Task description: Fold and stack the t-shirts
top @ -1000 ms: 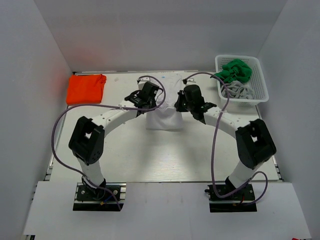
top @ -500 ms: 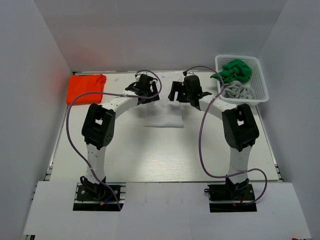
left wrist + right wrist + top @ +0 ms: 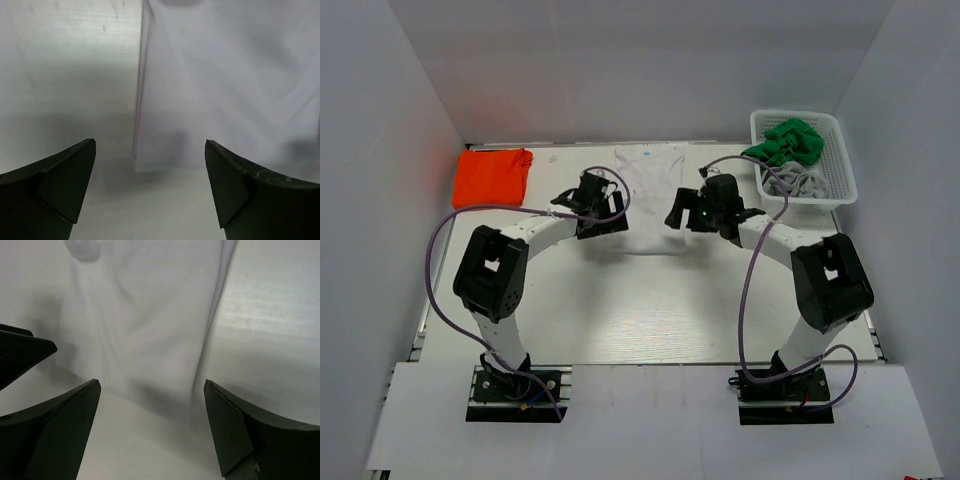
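Jaws, left and right, gape wide and empty beside the white t-shirt, so I'd pinch both near corners evenly before folding.

Robot lab, white-walled test booth

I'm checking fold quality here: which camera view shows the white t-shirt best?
Top external: the white t-shirt shows nearly whole there, lying spread flat. The left wrist view catches only its left edge and near corner; the right wrist view shows only its near right part.
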`<state>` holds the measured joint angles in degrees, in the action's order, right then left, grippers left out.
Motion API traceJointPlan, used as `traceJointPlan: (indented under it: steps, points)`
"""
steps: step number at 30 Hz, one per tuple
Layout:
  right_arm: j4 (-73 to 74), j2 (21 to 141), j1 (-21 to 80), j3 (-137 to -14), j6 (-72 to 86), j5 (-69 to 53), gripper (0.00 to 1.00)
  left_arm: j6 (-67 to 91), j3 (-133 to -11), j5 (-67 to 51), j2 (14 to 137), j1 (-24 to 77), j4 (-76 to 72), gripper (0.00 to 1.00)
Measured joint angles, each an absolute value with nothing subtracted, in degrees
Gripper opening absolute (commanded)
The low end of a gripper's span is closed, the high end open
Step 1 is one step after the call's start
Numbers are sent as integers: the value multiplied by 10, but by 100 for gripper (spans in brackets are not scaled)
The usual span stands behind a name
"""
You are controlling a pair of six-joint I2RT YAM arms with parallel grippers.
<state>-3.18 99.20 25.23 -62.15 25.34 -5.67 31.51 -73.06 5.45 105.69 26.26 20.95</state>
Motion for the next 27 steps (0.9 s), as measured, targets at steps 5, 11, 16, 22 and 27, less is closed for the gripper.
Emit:
traceJointPlan:
  steps: [5,11,16,22,27]
  points:
    - [-31,955,253,-532,269,-89,90,320,-633,2,1035,273,191,94]
    - [-41,966,253,-509,284,-102,88,331,-624,-26,1037,275,169,62]
    - [-70,996,253,-510,291,-117,45,334,-623,-35,1048,274,159,15]
    - [-93,1022,253,-507,311,-120,0,339,-623,-49,1052,275,150,0]
    - [-95,1015,253,-507,311,-119,0,341,-607,-54,1040,274,138,0]
